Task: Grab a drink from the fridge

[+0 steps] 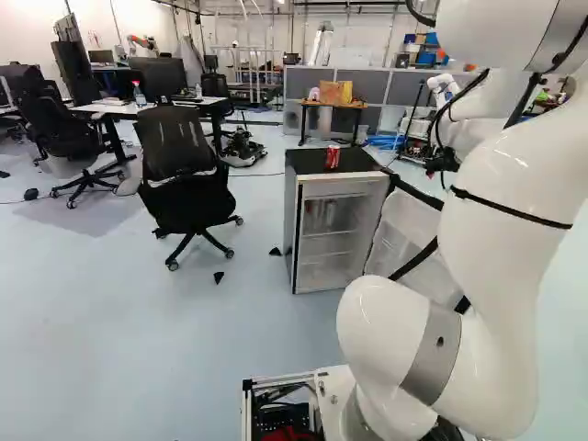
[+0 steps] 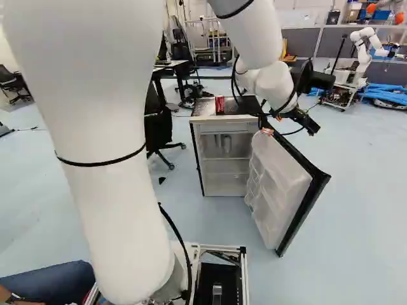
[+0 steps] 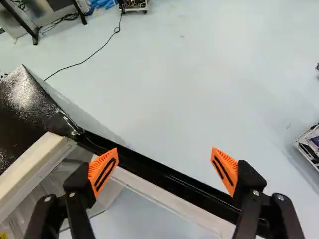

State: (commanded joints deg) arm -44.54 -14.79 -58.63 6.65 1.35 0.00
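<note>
The gripper (image 2: 299,119) hangs over the top of the open fridge door (image 2: 289,187) in the right base view. In the wrist view the gripper (image 3: 164,167) stands wide open, and the door's black top edge (image 3: 174,180) runs across below and between its orange-padded fingers, with nothing gripped. The small fridge (image 1: 296,230) has its door swung out towards the right. Inside, can-like drinks (image 2: 227,143) stand on the upper shelf, partly blurred by glare. A red can (image 1: 332,157) stands on the black fridge top; the right base view shows this red can (image 2: 219,105) too.
An office chair (image 1: 188,193) stands left of the fridge, with desks (image 1: 138,106) behind it. Small black pieces (image 1: 219,277) lie on the floor. Another robot (image 2: 365,51) stands on a cart beyond the fridge, beside blue material (image 2: 385,95). A thin cable (image 3: 89,56) crosses the floor past the fridge.
</note>
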